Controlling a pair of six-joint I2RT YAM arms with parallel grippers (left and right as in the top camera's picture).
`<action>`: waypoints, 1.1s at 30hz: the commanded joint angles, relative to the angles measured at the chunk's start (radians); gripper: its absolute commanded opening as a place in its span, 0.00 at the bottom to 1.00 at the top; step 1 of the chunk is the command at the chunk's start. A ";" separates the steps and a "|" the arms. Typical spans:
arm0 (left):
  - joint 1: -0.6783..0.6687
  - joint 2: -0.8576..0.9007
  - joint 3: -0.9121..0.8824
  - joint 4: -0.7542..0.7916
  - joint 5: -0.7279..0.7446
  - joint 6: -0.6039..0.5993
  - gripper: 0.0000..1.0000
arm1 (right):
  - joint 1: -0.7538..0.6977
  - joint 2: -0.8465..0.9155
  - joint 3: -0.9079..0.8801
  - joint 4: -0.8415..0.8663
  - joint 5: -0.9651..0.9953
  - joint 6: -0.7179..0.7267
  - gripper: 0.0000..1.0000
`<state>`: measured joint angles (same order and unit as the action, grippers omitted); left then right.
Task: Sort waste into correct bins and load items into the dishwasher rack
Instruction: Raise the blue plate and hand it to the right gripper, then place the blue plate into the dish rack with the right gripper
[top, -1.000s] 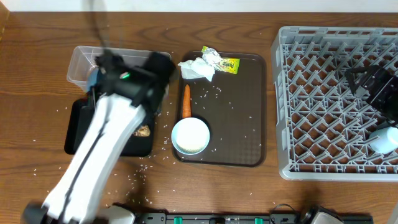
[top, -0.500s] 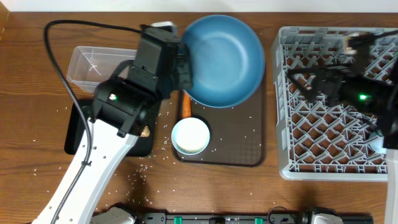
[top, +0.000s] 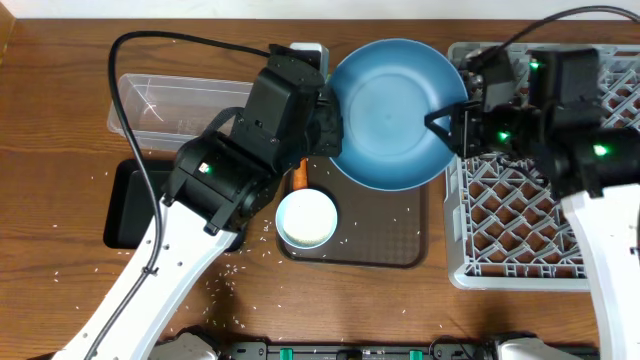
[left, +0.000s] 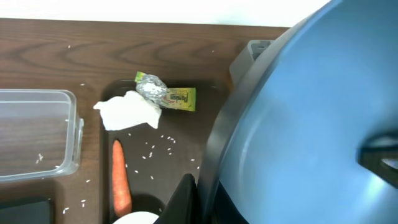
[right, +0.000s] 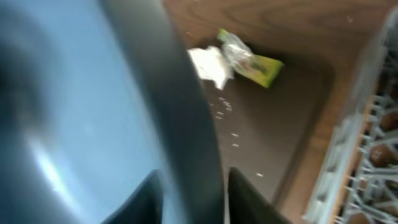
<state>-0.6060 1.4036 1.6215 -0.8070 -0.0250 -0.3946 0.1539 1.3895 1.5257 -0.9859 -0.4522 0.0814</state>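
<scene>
Blue plate (top: 390, 110) further right, face up, between left tool (top: 330, 122) and right tool (top: 449, 126)

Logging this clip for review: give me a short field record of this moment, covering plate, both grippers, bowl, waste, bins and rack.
plate: blue plate lifted above brown tray
left gripper: shut on plate's bin-side rim
right gripper: fingers straddle rack-side rim, clamping unclear
white bowl: on tray
waste: tissue, foil wrapper, carrot, rice grains on tray
bins: clear tub, black tub, beside tray
dishwasher rack: other side of tray
</scene>
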 joint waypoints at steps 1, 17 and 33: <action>-0.001 -0.010 0.006 0.010 0.015 0.002 0.06 | 0.006 0.005 0.004 0.024 0.121 -0.009 0.01; 0.000 -0.013 0.006 0.007 0.014 0.062 0.98 | -0.172 -0.061 0.004 0.044 1.157 0.133 0.01; 0.000 -0.013 0.006 -0.039 0.014 0.062 0.98 | -0.455 0.119 0.004 0.401 1.461 -0.216 0.01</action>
<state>-0.6067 1.4029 1.6199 -0.8391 -0.0208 -0.3454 -0.2760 1.4666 1.5230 -0.6006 0.9573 -0.0639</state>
